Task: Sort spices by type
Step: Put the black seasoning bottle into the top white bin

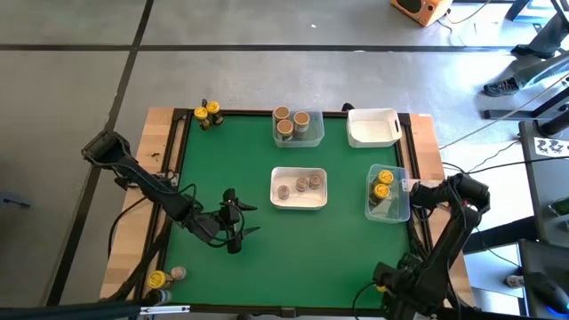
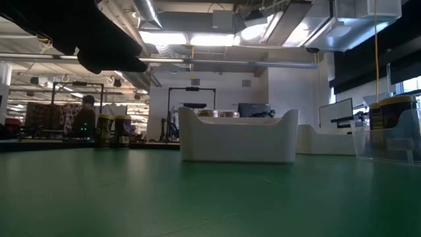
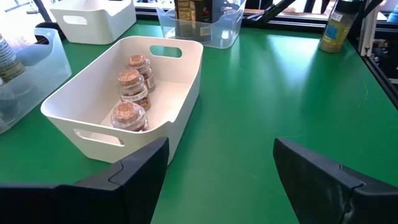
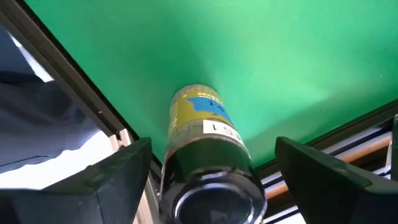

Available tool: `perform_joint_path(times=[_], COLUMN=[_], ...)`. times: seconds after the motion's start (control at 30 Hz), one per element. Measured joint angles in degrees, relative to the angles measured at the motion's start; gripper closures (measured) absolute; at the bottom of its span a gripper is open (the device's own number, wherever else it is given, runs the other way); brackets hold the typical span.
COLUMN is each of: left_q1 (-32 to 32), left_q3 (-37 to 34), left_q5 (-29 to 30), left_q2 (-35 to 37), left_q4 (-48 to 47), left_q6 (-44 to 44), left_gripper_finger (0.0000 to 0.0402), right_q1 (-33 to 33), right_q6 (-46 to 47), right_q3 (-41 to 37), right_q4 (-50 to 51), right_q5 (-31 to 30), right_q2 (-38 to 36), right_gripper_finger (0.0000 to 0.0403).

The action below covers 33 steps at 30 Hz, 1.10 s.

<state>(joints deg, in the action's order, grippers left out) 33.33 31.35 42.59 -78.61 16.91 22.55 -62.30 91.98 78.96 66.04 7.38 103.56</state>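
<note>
Spices sit in several places on the green mat (image 1: 231, 169). From above we see the left gripper (image 1: 238, 220) open and empty over the mat, left of the white tray (image 1: 299, 203) holding three jars. A clear tray (image 1: 313, 135) holds three tan-lidded jars (image 1: 284, 130); another clear tray (image 1: 397, 213) holds yellow-lidded jars (image 1: 384, 178). The right gripper (image 1: 384, 277) hangs at the near right corner.

In the left wrist view, we see spread fingers (image 3: 134, 177) gripping nothing, the three jars (image 3: 127, 115) beyond.

In the right wrist view, wide fingers (image 4: 109, 177) flank a yellow-labelled, dark-lidded jar (image 4: 202, 155) without touching it.
</note>
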Motion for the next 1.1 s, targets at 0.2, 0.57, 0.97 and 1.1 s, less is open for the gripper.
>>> perform_joint_path(times=[0.2, 0.57, 0.97, 1.1], left_q1=[0.0, 0.0, 0.0, 0.0], left_q3=[0.0, 0.0, 0.0, 0.0], left_q5=[0.0, 0.0, 0.0, 0.0], left_q2=[0.0, 0.0, 0.0, 0.0], left_q4=[0.0, 0.0, 0.0, 0.0], left_q6=[0.0, 0.0, 0.0, 0.0], left_gripper_finger=[0.0114, 0.0114, 0.0114, 0.0114], right_q1=[0.1, 0.1, 4.2, 6.9], right_q6=[-0.9, -1.7, -4.0, -8.3], right_q3=[0.0, 0.0, 1.2, 5.0], right_q4=[0.0, 0.3, 1.3, 5.3], right_q5=[0.7, 0.7, -1.4, -5.4], right_q2=[0.7, 0.7, 0.6, 0.6], right_gripper_finger=[0.0117, 0.0195, 0.0194, 0.0194])
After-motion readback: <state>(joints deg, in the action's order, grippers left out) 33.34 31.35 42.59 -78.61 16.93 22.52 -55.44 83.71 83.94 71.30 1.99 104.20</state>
